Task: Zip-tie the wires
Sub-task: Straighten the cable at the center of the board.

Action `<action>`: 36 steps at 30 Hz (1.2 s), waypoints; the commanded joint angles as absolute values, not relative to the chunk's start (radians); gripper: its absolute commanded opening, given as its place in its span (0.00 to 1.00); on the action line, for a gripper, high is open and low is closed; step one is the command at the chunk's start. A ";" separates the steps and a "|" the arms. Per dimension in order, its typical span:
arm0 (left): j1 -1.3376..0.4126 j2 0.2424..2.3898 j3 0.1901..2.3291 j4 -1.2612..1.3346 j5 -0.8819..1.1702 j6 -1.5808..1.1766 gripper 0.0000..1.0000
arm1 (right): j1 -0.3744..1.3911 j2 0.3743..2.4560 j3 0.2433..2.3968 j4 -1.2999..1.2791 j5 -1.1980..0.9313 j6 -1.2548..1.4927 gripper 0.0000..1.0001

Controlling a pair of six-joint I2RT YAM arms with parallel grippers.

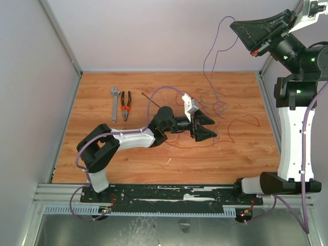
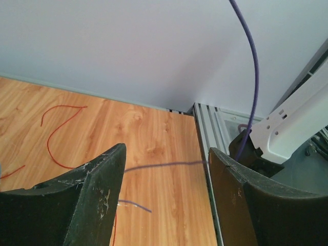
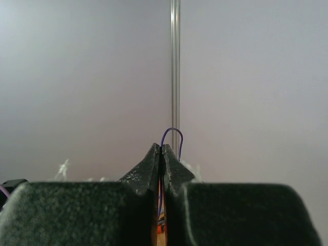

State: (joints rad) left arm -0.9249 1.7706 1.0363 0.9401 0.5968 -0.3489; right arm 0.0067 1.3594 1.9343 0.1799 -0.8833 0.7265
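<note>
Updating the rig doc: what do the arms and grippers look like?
The left arm and right arm have white links with black joints. Lavender cables run along them. The left gripper and right gripper have black, wedge-shaped fingers, scuffed whitish. A white camera block sits at the left wrist.

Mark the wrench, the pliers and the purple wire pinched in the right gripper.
wrench (image 1: pixel 115 105): top external view, middle of its grey handle.
pliers (image 1: pixel 125 107): top external view, orange part near the pivot.
purple wire (image 3: pixel 172 128): right wrist view, top of its small loop.
</note>
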 commanded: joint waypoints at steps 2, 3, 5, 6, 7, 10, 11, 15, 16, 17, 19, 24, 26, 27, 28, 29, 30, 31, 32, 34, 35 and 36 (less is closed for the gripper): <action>-0.934 1.789 1.067 0.985 0.610 -0.353 0.70 | 0.008 1.344 1.963 0.178 -0.867 0.722 0.01; -0.934 1.789 1.066 0.984 0.606 -0.350 0.71 | 0.009 1.344 1.965 0.178 -0.867 0.724 0.02; -0.934 1.786 1.065 0.970 0.595 -0.341 0.71 | 0.008 1.344 1.965 0.178 -0.867 0.724 0.02; -0.934 1.781 1.064 0.960 0.583 -0.331 0.71 | 0.009 1.344 1.965 0.178 -0.868 0.724 0.01; -0.934 1.777 1.061 0.948 0.569 -0.319 0.71 | 0.009 1.344 1.965 0.177 -0.870 0.723 0.02; -0.934 1.757 1.055 0.889 0.513 -0.265 0.71 | 0.009 1.340 1.959 0.173 -0.874 0.721 0.02; -0.933 1.749 1.052 0.867 0.499 -0.244 0.71 | 0.010 1.338 1.955 0.171 -0.874 0.722 0.02; -0.933 1.728 1.032 0.842 0.447 -0.205 0.73 | 0.009 1.334 1.945 0.176 -0.884 0.729 0.02; -0.933 1.726 1.030 0.842 0.431 -0.203 0.75 | 0.008 1.332 1.942 0.184 -0.886 0.734 0.02; -0.933 1.725 1.030 0.838 0.417 -0.199 0.75 | 0.008 1.332 1.941 0.190 -0.888 0.738 0.02; -0.933 1.722 1.032 0.823 0.378 -0.190 0.76 | 0.009 1.332 1.942 0.193 -0.891 0.738 0.02; -0.933 1.691 0.990 0.818 0.213 -0.176 0.77 | 0.009 1.337 1.947 0.185 -0.889 0.732 0.02; -0.933 1.685 0.977 0.828 0.160 -0.173 0.77 | 0.008 1.338 1.943 0.190 -0.890 0.737 0.02; -0.933 1.688 0.978 0.836 0.147 -0.175 0.78 | 0.009 1.338 1.940 0.195 -0.891 0.740 0.02; -0.933 1.694 0.983 0.842 0.138 -0.176 0.79 | 0.009 1.337 1.936 0.201 -0.892 0.746 0.02; -0.933 1.704 0.996 0.845 0.132 -0.179 0.80 | 0.009 1.335 1.933 0.207 -0.892 0.750 0.02; -0.933 1.714 1.012 0.846 0.131 -0.184 0.80 | 0.009 1.334 1.929 0.211 -0.893 0.753 0.02; -0.933 1.726 1.030 0.849 0.133 -0.191 0.81 | 0.009 1.332 1.927 0.214 -0.894 0.754 0.02; -0.933 1.736 1.050 0.855 0.138 -0.201 0.81 | 0.008 1.331 1.928 0.214 -0.895 0.753 0.02; -0.933 1.753 1.066 0.877 0.152 -0.219 0.81 | 0.009 1.326 1.929 0.208 -0.894 0.750 0.02; -0.933 1.757 1.070 0.889 0.158 -0.228 0.81 | 0.009 1.324 1.930 0.206 -0.894 0.747 0.02; -0.933 1.760 1.071 0.899 0.163 -0.234 0.81 | 0.008 1.323 1.930 0.206 -0.895 0.745 0.02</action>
